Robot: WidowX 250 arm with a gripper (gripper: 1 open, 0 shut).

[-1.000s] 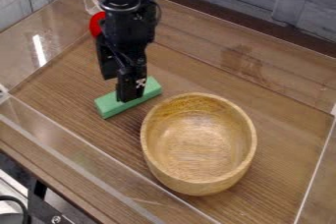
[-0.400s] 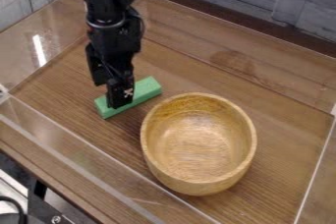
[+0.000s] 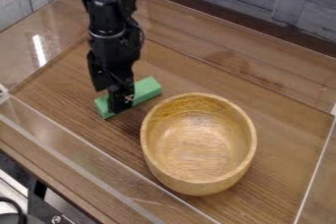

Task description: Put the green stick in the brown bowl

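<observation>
Fingers spread wide, the black gripper [image 3: 116, 92] points straight down over the green stick [image 3: 129, 97] on the wood-grain table [image 3: 250, 76], in the single camera view that looks down across the workspace from the front. The jaws stand open and hold nothing; their tips hang low over the left-hand part of the block, and whether they touch it or the table cannot be told from this angle. The stick lies flat on the tabletop, just beside the left rim of the brown bowl [image 3: 198, 142] but apart from it, its long axis running on a diagonal from lower left to upper right in the picture. The arm's dark body covers the middle of the block, so that only its lower-left end and its upper-right end show green on either side of the fingers. That is the relation on which the coming move appears to turn: the block sits directly beneath the jaws rather than off to one side, and the fingers seem set to straddle its narrow width, across the long axis, which would suit a closing pinch. The bowl stands empty and upright to the lower right of the gripper, its thick rim near the stick's nearer end, so a lift and a short carry toward the lower right would likely bring the block over its hollow. A clear wall [image 3: 53, 135] edges the table in the foreground.
</observation>
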